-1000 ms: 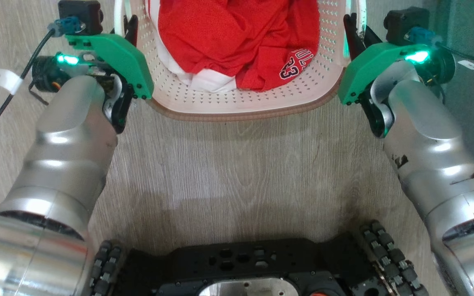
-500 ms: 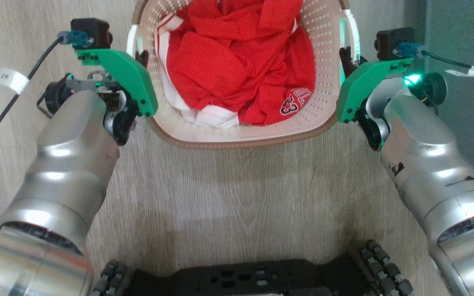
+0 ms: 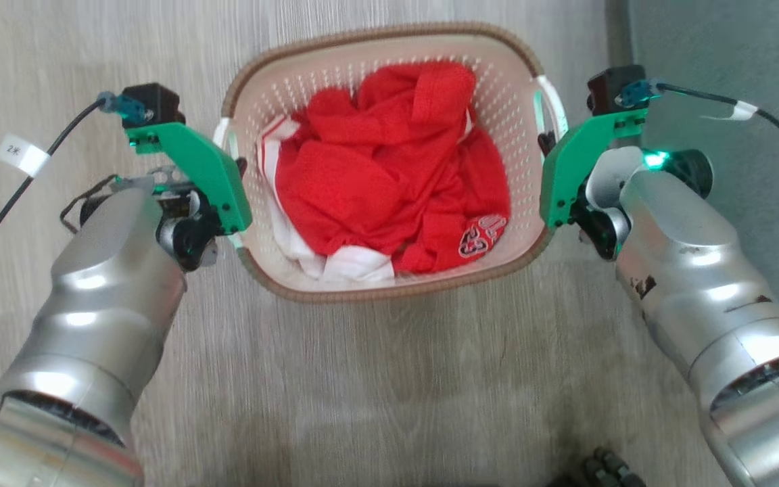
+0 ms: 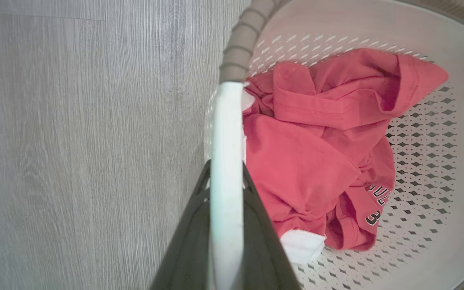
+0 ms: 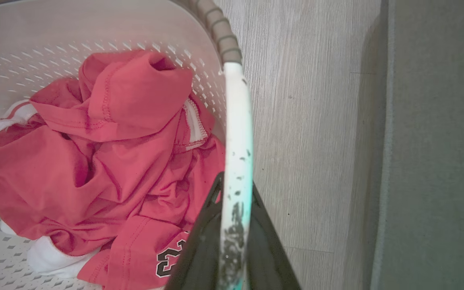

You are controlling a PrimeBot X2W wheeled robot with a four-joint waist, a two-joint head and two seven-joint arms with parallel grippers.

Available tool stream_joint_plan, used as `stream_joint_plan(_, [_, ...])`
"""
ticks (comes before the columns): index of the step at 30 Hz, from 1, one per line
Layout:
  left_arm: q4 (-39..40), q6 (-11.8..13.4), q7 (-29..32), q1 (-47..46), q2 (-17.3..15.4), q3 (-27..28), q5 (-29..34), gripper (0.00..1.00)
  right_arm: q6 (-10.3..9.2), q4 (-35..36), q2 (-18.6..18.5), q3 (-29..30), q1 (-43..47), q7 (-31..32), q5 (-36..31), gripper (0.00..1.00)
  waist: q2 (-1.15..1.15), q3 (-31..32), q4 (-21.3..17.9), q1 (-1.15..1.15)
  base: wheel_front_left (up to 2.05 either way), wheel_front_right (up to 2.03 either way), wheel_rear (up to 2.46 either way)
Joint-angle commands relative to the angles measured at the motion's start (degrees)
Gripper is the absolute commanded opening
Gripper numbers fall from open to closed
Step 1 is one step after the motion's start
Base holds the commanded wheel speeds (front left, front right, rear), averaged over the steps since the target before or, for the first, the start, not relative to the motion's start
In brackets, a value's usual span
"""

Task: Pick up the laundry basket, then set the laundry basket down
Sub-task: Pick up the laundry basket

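Carrying: L gripper (image 4: 226,177), R gripper (image 5: 236,185) clamped on white handles (image 4: 226,133) of cream perforated plastic laundry basket (image 3: 335,74); next: lower level, release.

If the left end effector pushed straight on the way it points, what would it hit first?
Probably the brown rim where the white handle it grips ends, though depth is unclear.

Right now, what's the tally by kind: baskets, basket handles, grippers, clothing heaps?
laundry basket: 1
Handles: 2 (left handle, right handle)
Grippers: 2 (left gripper, right gripper)
red clothing heap: 1
Total: 6
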State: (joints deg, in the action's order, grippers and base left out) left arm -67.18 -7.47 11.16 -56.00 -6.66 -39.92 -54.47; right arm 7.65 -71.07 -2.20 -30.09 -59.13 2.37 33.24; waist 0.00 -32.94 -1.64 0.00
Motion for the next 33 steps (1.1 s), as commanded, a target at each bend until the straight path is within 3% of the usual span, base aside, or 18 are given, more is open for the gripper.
stream_joint_plan(1, [0.6, 0.0, 0.6, -0.1, -3.9, 1.1, -0.9, 0.00, -0.16, 0.1, -0.7, -0.7, 2.0, 0.7, 0.8, 0.00, 0.00, 3.4, -0.4, 0.00, 0.00, 0.00, 0.00])
stream_joint_plan(23, [-2.7, 0.0, 10.1, 4.8, -5.4, -2.1, -6.5, 0.00, -0.16, -1.0, -0.7, -5.8, 6.5, 15.3, 9.0, 0.00, 0.00, 21.6, -1.5, 0.00, 0.00, 0.00, 0.00])
stream_joint_plan(33, [-4.2, 0.0, 12.9, 7.8, -5.8, -2.7, -8.2, 0.00, -0.16, -1.7, -0.7, -7.1, 9.4, 18.7, 11.4, 0.00, 0.00, 28.9, -1.8, 0.00, 0.00, 0.00, 0.00])
